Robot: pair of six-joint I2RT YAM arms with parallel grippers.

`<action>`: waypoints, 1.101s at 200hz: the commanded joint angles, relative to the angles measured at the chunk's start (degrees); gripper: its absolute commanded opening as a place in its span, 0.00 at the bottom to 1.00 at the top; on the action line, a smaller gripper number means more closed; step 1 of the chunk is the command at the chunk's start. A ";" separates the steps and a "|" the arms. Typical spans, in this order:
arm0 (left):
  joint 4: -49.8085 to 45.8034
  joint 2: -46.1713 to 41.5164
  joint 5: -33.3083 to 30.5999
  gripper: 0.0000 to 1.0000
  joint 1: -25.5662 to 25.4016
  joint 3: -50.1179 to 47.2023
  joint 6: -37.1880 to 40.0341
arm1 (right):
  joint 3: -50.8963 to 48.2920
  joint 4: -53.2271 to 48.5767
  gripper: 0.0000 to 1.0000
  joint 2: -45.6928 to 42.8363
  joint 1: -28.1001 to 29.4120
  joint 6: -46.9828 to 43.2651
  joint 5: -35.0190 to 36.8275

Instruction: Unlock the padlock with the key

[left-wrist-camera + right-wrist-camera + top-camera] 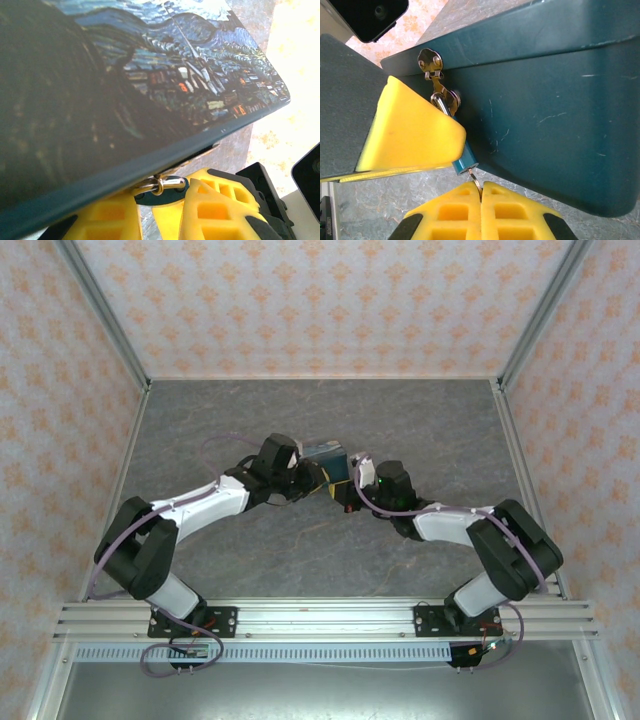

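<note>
Right hand (481, 196) shut on key (475, 180) (at the base of padlock (465, 161)); left hand (162, 201) clamps padlock.

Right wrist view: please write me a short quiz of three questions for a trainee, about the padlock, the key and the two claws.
1. True or false: the right claw is shut on the key.
2. What grips the teal padlock? A) the left claw B) nothing C) a human hand
3. Fill in: the padlock's shackle passes through the metal hasp of the painted ____.
Key: 1 true; 2 A; 3 box.
</note>
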 commanded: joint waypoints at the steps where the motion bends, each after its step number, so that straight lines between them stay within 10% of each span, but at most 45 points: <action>1: 1.74 2.13 3.13 0.17 -1.12 0.48 1.12 | -2.85 9.05 0.00 1.63 0.48 3.45 1.40; 124: 0.99 -2.29 0.36 0.64 1.60 -4.32 0.59 | -7.43 18.91 0.00 9.05 3.24 16.99 4.56; 220: 20.74 -11.71 -7.92 0.61 1.58 -22.31 -15.09 | -4.13 14.11 0.00 10.30 7.73 31.92 8.02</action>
